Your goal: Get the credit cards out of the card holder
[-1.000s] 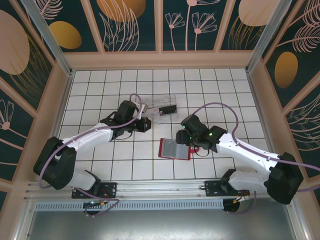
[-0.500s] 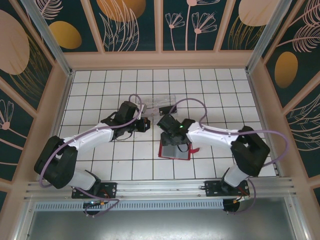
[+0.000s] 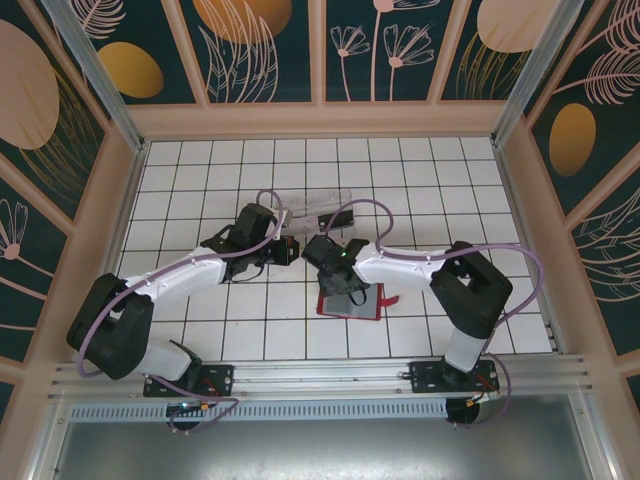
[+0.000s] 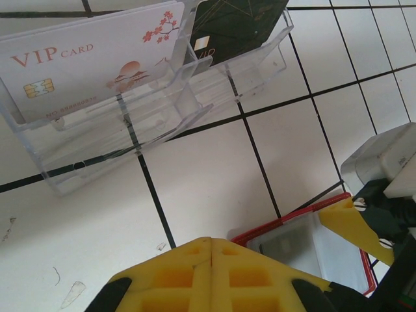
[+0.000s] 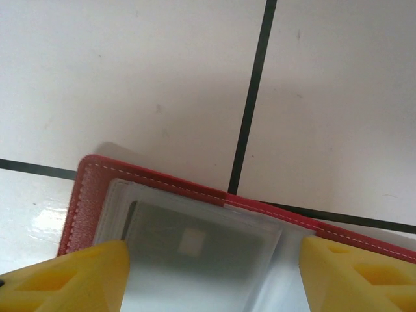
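The card holder [image 3: 360,309] lies open on the white tiles, red edged with a grey-blue inside. My right gripper [image 3: 343,287] hovers open right over it. In the right wrist view its yellow fingers [image 5: 71,276] straddle the card holder [image 5: 162,182], and a dark credit card [image 5: 195,237] with a pale chip shows inside a clear sleeve between them. My left gripper [image 3: 291,250] is shut on nothing, a little left of the card holder [image 4: 292,224]. Another dark credit card [image 4: 234,26] stands in the clear tray [image 4: 162,110].
The clear compartment tray [image 3: 312,208] sits just beyond both grippers and also holds a white VIP card [image 4: 97,58]. Wooden walls ring the tiled floor. The right arm's finger [image 4: 354,224] shows in the left wrist view, close to the left gripper.
The right arm has swung left from beside the card holder to directly above it, gripper open. The left arm has stayed put.
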Action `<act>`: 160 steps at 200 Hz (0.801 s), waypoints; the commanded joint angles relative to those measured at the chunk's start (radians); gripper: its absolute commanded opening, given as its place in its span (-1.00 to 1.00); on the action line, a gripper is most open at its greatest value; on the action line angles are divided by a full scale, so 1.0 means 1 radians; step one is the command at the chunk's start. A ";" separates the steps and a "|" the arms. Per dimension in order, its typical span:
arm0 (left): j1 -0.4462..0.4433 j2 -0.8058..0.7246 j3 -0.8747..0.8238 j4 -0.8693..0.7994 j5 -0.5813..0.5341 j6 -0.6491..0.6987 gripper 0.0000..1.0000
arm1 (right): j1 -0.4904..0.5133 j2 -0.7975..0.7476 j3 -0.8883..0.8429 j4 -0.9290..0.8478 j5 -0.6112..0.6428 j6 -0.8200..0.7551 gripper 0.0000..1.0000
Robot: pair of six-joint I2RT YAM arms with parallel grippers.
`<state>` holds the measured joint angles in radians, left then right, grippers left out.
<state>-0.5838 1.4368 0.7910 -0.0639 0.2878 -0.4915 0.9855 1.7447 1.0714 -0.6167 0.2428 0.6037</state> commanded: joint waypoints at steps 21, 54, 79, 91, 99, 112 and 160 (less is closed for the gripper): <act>-0.006 -0.008 -0.001 -0.014 0.020 0.005 -0.96 | 0.005 -0.014 -0.060 -0.020 0.038 0.005 0.41; -0.030 0.038 0.008 -0.010 0.050 -0.003 -0.98 | -0.007 -0.061 -0.108 -0.041 0.050 0.019 0.41; -0.057 0.074 0.013 -0.001 0.070 -0.015 -0.98 | -0.017 -0.116 -0.142 -0.055 0.055 0.034 0.41; -0.069 0.090 0.012 0.009 0.081 -0.026 -0.98 | -0.025 -0.144 -0.160 -0.054 0.051 0.042 0.40; -0.078 0.098 0.011 0.016 0.086 -0.031 -0.99 | -0.033 -0.161 -0.174 -0.047 0.045 0.044 0.41; -0.090 0.113 0.012 0.025 0.092 -0.039 -0.99 | -0.048 -0.185 -0.200 -0.040 0.031 0.047 0.41; -0.122 0.148 0.018 0.060 0.115 -0.079 -1.00 | -0.110 -0.258 -0.273 -0.035 0.021 0.043 0.41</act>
<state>-0.6922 1.5673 0.7914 -0.0471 0.3687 -0.5343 0.9035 1.5326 0.8341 -0.6193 0.2535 0.6205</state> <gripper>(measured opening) 0.052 0.703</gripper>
